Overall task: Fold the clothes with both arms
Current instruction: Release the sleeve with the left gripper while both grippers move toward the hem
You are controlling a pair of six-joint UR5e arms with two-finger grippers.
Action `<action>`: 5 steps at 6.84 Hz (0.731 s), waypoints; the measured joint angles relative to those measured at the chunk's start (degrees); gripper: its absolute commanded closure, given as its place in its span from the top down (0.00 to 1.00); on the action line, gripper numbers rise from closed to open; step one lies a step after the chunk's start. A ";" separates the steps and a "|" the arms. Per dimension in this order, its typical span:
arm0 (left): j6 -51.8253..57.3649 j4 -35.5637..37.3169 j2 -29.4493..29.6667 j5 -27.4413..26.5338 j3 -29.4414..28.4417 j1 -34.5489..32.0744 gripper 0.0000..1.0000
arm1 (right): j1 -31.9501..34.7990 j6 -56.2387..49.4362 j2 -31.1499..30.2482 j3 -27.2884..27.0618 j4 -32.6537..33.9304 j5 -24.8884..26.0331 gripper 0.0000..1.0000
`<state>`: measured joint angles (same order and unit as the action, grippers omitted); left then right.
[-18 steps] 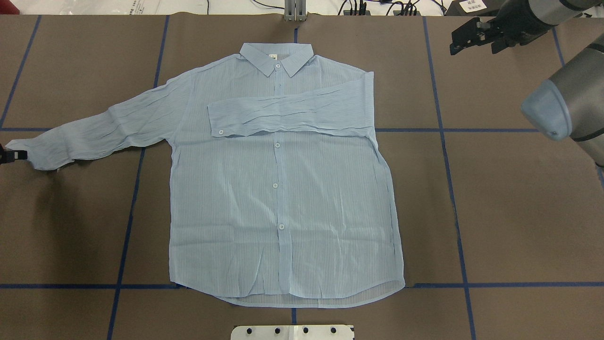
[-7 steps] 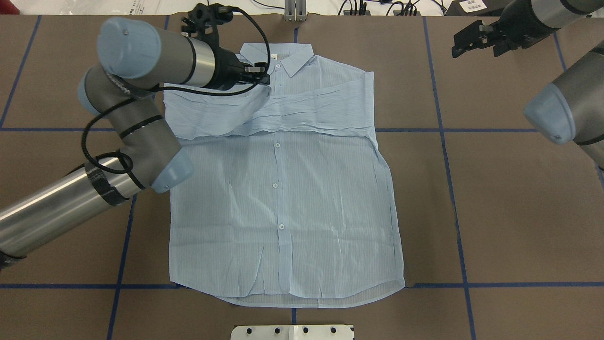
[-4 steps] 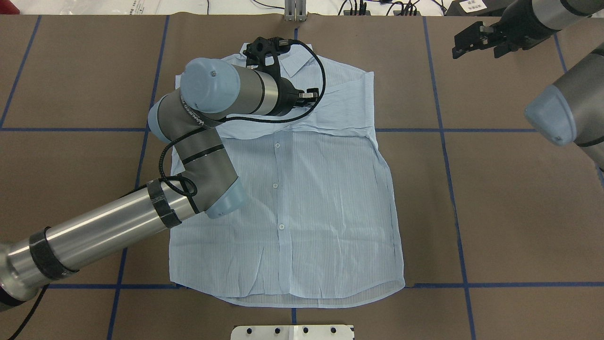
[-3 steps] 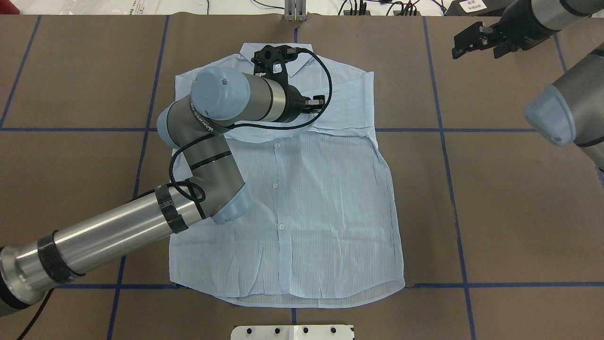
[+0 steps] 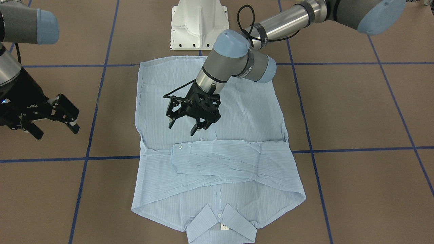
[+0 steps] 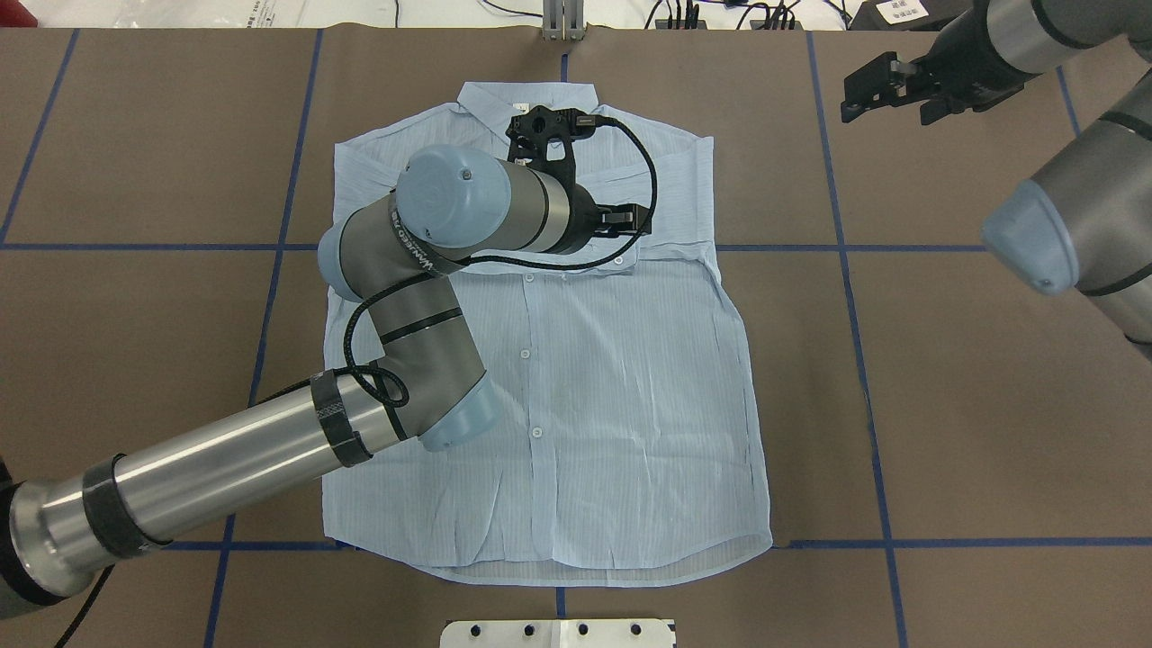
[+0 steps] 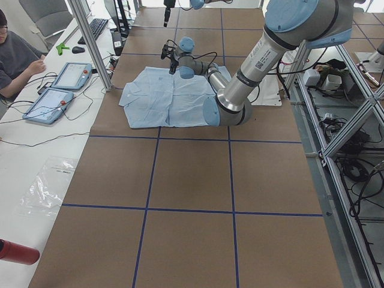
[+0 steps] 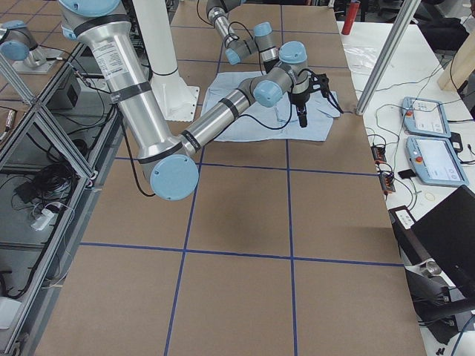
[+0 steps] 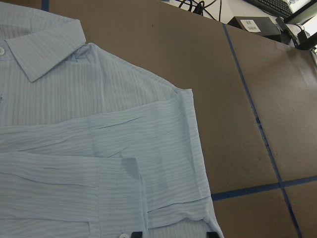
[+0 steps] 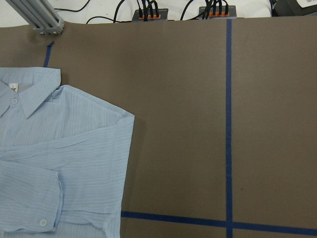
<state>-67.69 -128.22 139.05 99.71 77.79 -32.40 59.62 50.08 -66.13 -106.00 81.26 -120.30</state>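
The pale-blue striped shirt [image 5: 244, 112] [image 6: 630, 387] lies flat and buttoned on the brown table, collar [image 5: 220, 225] towards the operators' side. Both sleeves are folded across its chest, and the upper sleeve's cuff [image 5: 178, 149] points to the robot's right. My left gripper [image 5: 184, 128] hovers open just over the chest beside that sleeve, holding nothing. In the left wrist view its fingertips [image 9: 213, 234] show at the bottom edge above the cuff [image 9: 119, 198]. My right gripper [image 5: 56, 133] [image 6: 864, 90] hangs open and empty over bare table beyond the shirt's right shoulder.
The white pedestal base [image 5: 198, 23] stands by the shirt's hem. Blue tape lines [image 6: 846, 270] grid the brown table. A person [image 7: 18, 57] sits at a side bench with tablets [image 7: 72, 75]. An aluminium post [image 6: 562, 22] stands behind the collar.
My left arm carried the outstretched left sleeve across the chest onto the other sleeve, let it go and now stands open above it. My right gripper shifted slightly towards the shirt.
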 measured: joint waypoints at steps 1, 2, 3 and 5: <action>3.22 5.75 -3.98 0.59 6.14 0.00 1.00 | -3.47 4.78 -0.31 -1.95 -0.38 3.19 1.00; 5.15 10.06 -9.26 0.80 13.19 0.07 1.00 | -7.88 10.04 -1.50 -5.04 -0.51 6.90 1.00; 5.61 12.18 -14.88 0.83 20.00 0.32 1.00 | -13.51 15.11 -4.15 -9.21 -0.55 11.70 1.00; 1.50 13.15 -26.89 -0.32 30.50 3.14 1.00 | -27.05 24.47 -10.09 -15.44 -0.69 24.33 1.00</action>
<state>-66.19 -115.08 112.16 99.39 108.29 -29.26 32.57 74.55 -76.22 -121.44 80.56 -95.96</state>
